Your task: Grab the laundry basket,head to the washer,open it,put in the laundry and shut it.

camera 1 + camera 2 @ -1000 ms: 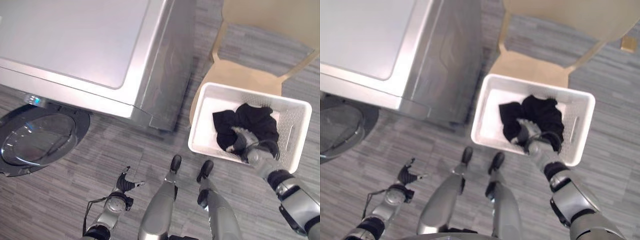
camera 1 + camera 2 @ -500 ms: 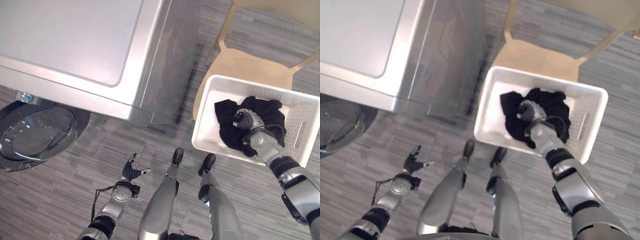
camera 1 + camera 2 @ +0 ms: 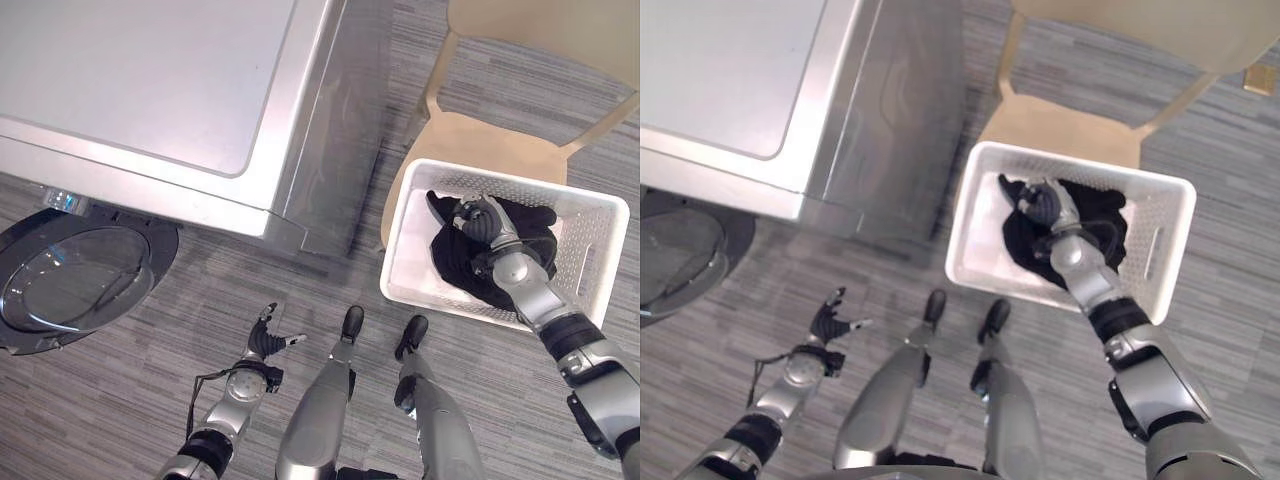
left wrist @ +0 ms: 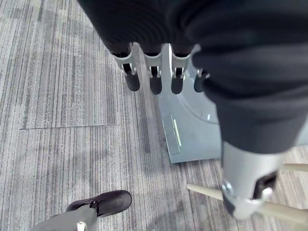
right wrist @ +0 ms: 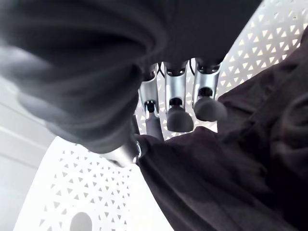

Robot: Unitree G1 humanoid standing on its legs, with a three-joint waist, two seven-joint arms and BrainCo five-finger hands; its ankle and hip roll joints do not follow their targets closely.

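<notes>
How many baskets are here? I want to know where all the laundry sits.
1. The white laundry basket stands beside the washer, on the seat of a chair. It holds dark clothes, where the right hand reaches in.

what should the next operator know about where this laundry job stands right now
Right hand: in the white laundry basket, fingers curled on the black laundry.
Left hand: open, idle above the floor.
Washer: door already open.
Basket sits beside the washer, on the seat of a chair.
Left: lift laundry out, load the drum, shut the door.
</notes>
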